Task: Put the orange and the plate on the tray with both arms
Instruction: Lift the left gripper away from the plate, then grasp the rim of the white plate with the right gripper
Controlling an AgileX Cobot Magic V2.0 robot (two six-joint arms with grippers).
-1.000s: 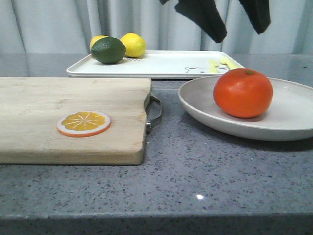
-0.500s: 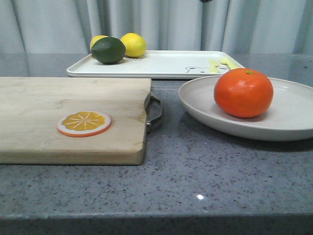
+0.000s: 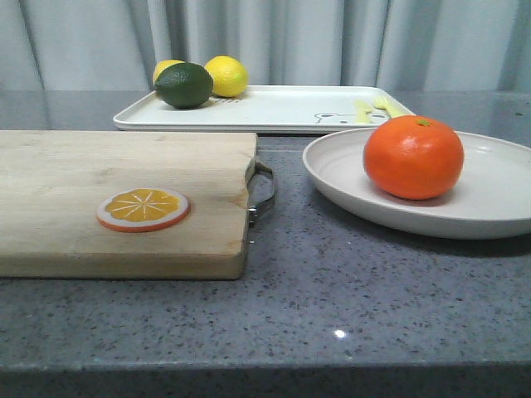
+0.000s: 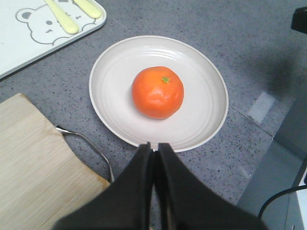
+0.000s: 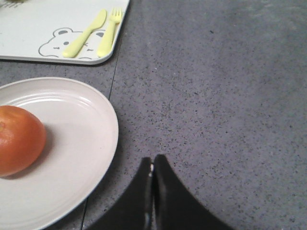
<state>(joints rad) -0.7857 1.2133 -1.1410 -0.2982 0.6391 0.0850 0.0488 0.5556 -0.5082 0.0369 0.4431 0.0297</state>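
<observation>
Plainly, I see the orange (image 4: 158, 92) sitting mid-plate (image 4: 201, 120), off the tray (image 3: 274, 108); my left gripper (image 4: 153, 149), clenched empty, hangs over the plate's near rim; my right gripper (image 5: 152, 165), likewise clenched, hangs beside the plate, farther from the fruit.

Matt wooden board (image 3: 124, 199), speckled stone counter (image 3: 332, 307)

A wooden cutting board (image 3: 124, 199) lies on the grey speckled countertop (image 3: 332, 307), its metal handle (image 3: 264, 192) at the right end. An orange slice disc (image 3: 143, 209) rests flat on the board. Farther back, 2 lemons (image 3: 226, 75) and a dark green lime (image 3: 183, 85) sit together, touching. A pale yellow fork (image 5: 110, 32) and knife (image 5: 86, 34) lie side by side. Grey curtains (image 3: 290, 41) hang behind.
</observation>
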